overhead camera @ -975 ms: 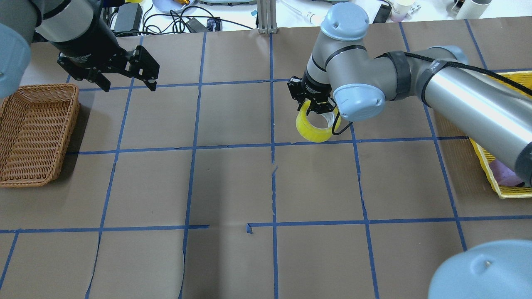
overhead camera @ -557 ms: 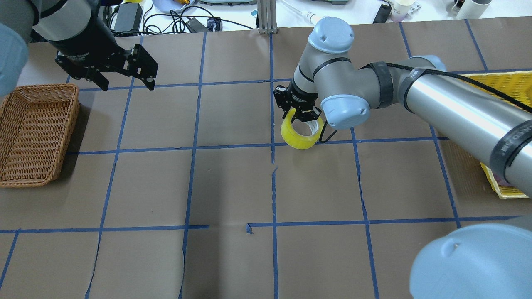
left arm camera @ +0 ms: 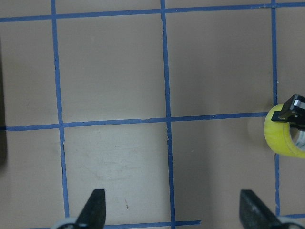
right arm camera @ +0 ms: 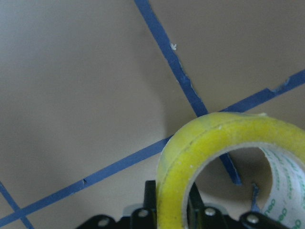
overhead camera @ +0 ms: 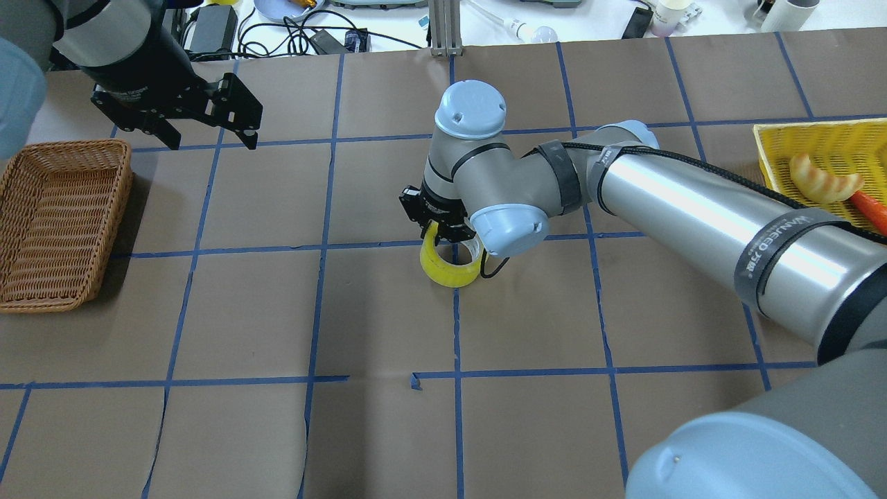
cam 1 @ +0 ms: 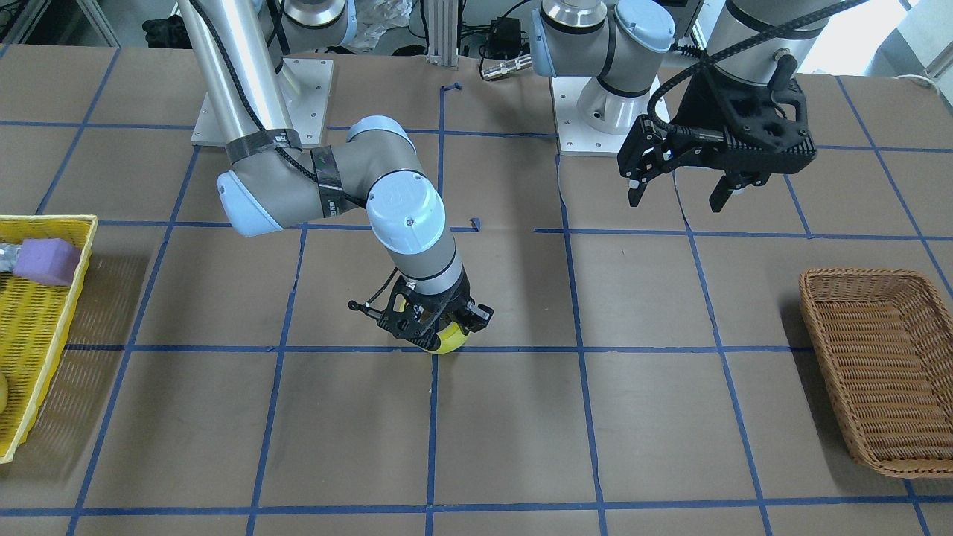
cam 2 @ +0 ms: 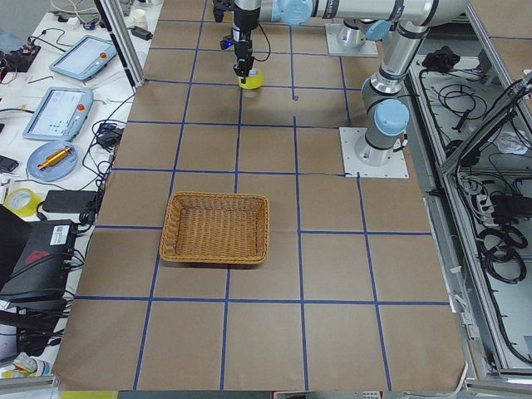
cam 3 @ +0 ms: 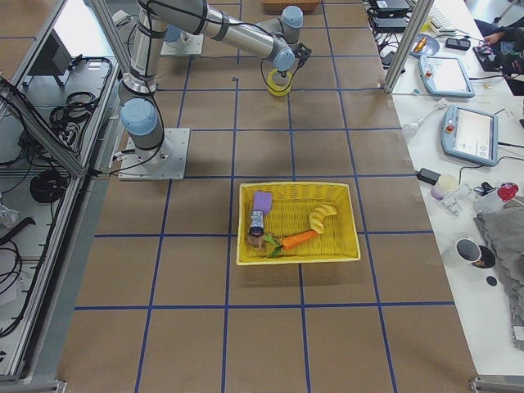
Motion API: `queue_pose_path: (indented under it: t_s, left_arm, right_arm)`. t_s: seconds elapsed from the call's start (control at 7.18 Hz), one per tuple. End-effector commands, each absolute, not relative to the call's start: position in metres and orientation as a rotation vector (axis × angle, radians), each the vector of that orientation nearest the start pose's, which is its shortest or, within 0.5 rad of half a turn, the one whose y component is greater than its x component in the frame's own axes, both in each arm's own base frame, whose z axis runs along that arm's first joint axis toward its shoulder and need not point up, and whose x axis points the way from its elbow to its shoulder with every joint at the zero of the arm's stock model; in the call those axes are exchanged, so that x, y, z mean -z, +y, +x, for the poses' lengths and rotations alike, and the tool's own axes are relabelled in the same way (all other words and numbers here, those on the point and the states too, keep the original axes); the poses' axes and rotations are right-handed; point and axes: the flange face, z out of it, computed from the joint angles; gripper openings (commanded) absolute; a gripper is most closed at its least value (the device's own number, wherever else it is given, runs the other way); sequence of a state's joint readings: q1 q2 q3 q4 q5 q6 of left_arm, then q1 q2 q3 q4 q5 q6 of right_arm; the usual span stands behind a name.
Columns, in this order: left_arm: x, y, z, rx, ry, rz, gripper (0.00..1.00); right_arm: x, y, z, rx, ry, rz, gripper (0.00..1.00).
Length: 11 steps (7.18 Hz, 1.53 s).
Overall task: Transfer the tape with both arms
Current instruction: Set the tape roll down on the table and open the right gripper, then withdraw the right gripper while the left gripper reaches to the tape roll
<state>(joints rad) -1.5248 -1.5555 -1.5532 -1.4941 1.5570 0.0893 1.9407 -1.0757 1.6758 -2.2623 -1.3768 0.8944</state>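
Our right end effector (overhead camera: 443,234) pinches the tape (overhead camera: 449,269), four o'clock overhead from our spread left end effector (overhead camera: 211,138).

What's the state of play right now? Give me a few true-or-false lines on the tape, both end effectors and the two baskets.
1. The right end effector is shut on the tape. True.
2. The left end effector also grips the tape. False: it is open, holds nothing and hangs well apart from the tape.
3. The tape lies in the wicker basket. False: it is near the middle of the table, at a crossing of blue grid lines.
4. A purple sponge lies in the yellow basket. True.
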Motion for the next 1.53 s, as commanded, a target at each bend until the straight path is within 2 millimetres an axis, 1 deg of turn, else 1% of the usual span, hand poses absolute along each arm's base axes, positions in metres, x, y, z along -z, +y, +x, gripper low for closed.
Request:
queue_pose_path:
  t_s: [0.0,0.14,0.28,0.42,0.56,0.7,0.84,0.98,1.11,1.25,1.39]
  left_arm:
    - [-0.513,-0.501,-0.112,0.175,3.141,0.073,1.00]
    - [-0.508,-0.500,-0.112,0.161,3.145,0.074,1.00]
    - [-0.506,-0.500,-0.113,0.154,3.146,0.076,1.00]
    - [-0.500,-0.502,-0.115,0.137,3.149,0.069,1.00]
    - [-0.490,-0.508,-0.117,0.105,3.145,0.070,1.00]
    - [-0.476,-0.512,-0.119,0.062,3.149,0.068,1.00]
    - [-0.452,-0.510,-0.129,0.002,3.157,0.097,1.00]
    - [-0.416,-0.521,-0.150,0.064,3.167,0.154,1.00]
    - [-0.360,-0.529,-0.175,0.081,3.254,0.162,1.00]
    - [-0.323,-0.528,-0.203,0.068,3.292,0.140,1.00]
    - [-0.289,-0.520,-0.243,-0.021,3.274,0.203,1.00]
  right_arm:
    - [-0.250,-0.538,0.365,0.033,2.832,0.757,1.00]
    - [-0.275,-0.540,0.355,0.088,2.818,0.731,1.00]
    - [-0.312,-0.548,0.321,0.246,2.881,0.715,1.00]
    - [-0.334,-0.563,0.263,0.319,2.983,0.648,1.00]
    - [-0.354,-0.569,0.205,0.265,3.041,0.592,1.00]
    - [-0.367,-0.562,0.149,0.110,3.103,0.582,1.00]
    - [-0.390,-0.548,0.115,0.035,3.128,0.439,1.00]
    - [-0.427,-0.527,0.108,0.107,3.157,0.375,1.00]
    - [-0.434,-0.509,0.107,0.018,3.192,0.377,1.00]
    - [-0.432,-0.504,0.108,-0.045,3.187,0.369,1.00]
    - [-0.445,-0.497,0.109,-0.025,3.182,0.350,1.00]
